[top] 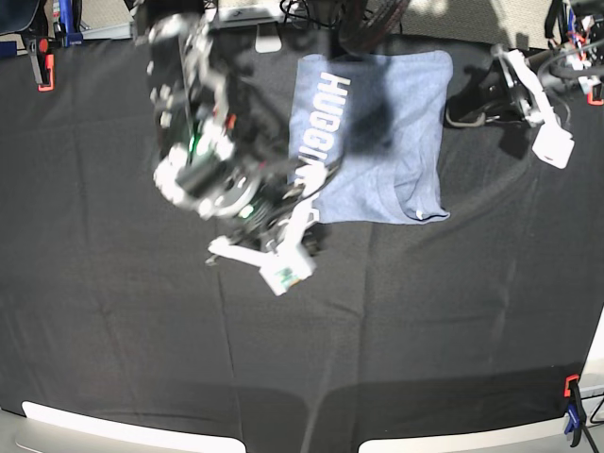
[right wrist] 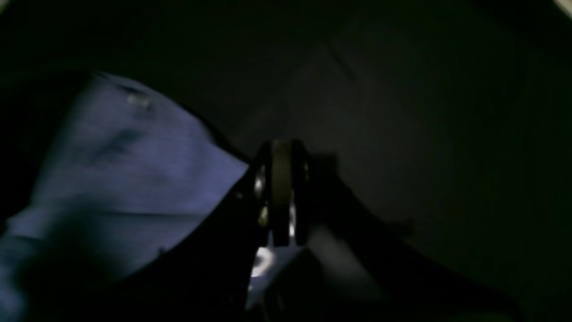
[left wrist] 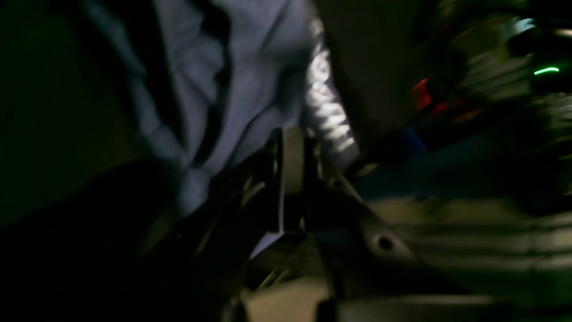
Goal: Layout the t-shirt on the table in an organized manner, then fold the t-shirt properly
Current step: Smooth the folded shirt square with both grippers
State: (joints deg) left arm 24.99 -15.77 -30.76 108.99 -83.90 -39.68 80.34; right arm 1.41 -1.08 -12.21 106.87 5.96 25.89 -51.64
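Pressed together, both grippers' jaws are empty above the table (left gripper (left wrist: pixel 292 154), right gripper (right wrist: pixel 280 192)), blue cloth lying just left of each, so I'd pull nothing over the table (top: pixel 425 321).

One t-shirt (top: pixel 377 132), one table (top: pixel 425 311), two pincers (both clamped)

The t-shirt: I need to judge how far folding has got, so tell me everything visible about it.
The t-shirt is light heathered blue-grey, soft-looking knit, with white block lettering reading "HUGGI" running along its left edge in the base view. It lies mostly flat on the table near the far edge as a rough rectangle, apparently already folded, with a curved hem or sleeve line near the bottom. An arm's shadow crosses its middle. The right gripper is shut on nothing, near its lettered edge.
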